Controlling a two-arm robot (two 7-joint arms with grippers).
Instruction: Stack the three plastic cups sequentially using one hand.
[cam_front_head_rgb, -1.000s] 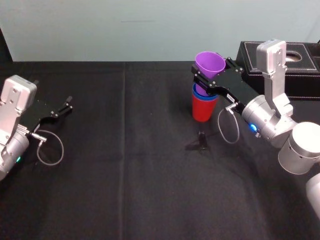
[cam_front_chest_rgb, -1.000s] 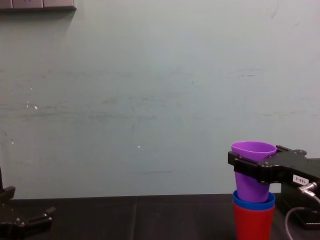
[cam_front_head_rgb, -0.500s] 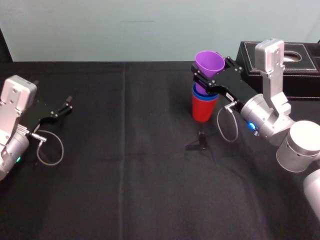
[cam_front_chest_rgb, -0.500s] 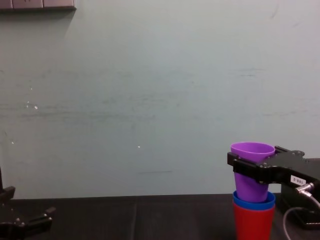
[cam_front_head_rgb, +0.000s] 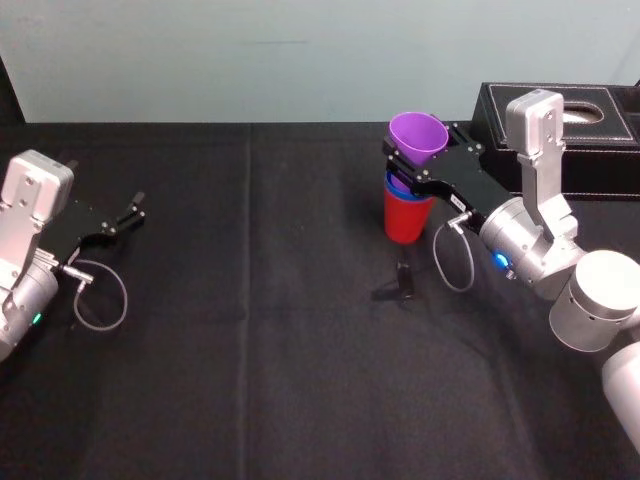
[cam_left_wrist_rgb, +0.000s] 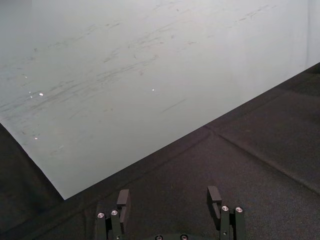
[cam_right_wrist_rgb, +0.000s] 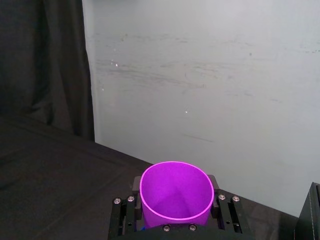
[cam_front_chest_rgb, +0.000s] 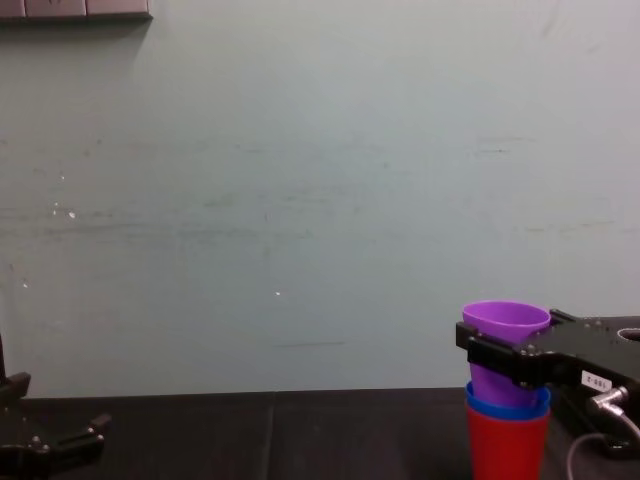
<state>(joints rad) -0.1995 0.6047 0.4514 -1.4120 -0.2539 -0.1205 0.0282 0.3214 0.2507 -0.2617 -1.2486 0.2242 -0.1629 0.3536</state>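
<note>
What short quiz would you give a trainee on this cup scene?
1. Which gripper holds the purple cup: A left, B right?
2. True or false: the blue cup sits inside the red cup.
3. Fill in: the left gripper, idle at the table's left, is ____.
Key: 1 B, the right gripper; 2 true; 3 open.

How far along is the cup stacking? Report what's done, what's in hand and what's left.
Done: the blue cup sits nested in the red cup, upright on the table. In hand: the right gripper is shut on the purple cup, whose base is inside the blue cup while most of it stands above the rim. Left: seat it fully, then release. The left gripper is parked open at the table's left.
</note>
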